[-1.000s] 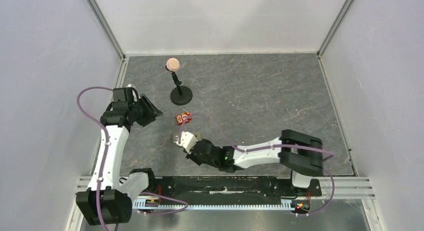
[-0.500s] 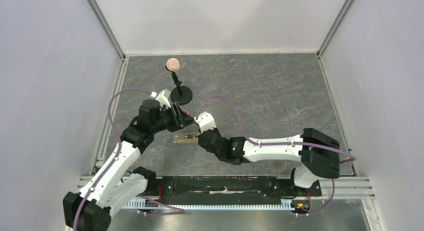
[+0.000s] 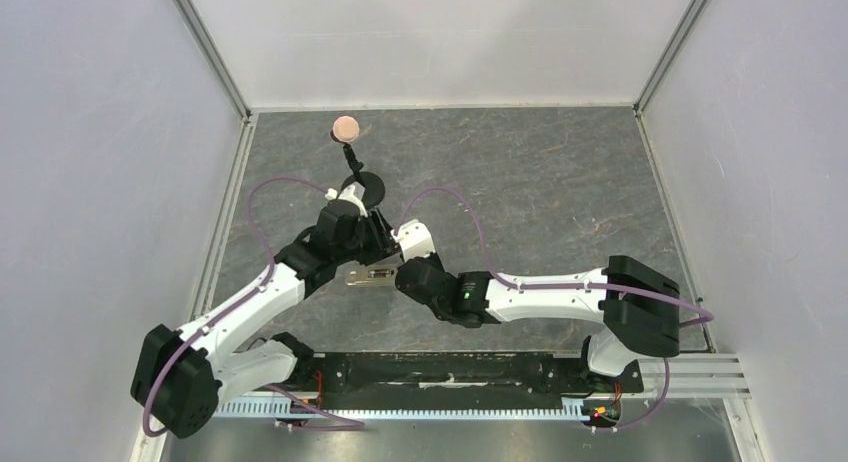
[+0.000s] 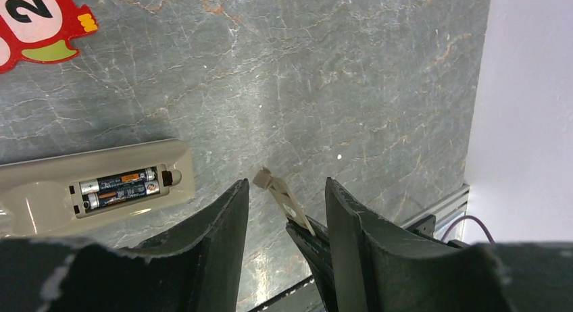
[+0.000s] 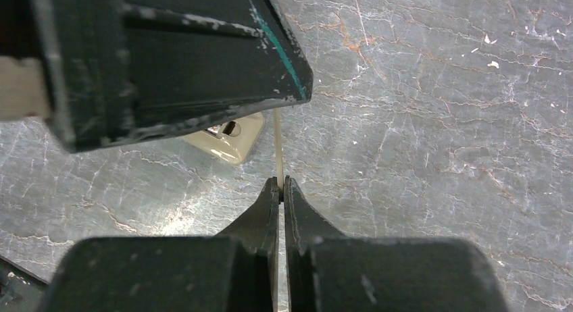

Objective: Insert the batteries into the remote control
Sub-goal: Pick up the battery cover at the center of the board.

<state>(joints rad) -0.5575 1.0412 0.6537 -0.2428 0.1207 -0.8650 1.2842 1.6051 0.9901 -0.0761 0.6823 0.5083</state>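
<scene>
Twin white-and-black arms, purple-cabled

The left arm [image 3: 245, 302] and right arm [image 3: 540, 294] wear white shells between blocky black joint housings, each trailed by a looping purple cable [image 3: 441, 190] (a small green light [image 3: 467, 304] glows at the 9 o'clock end of the right arm's white forearm). The left gripper fingers [image 4: 216, 241] are dark, tapered and scuffed pale along their edges; the right gripper fingers [image 5: 260, 221] are black, narrowing to thin tips.

Red puzzle piece [image 4: 42, 23] bears what looks like a 2.
</scene>
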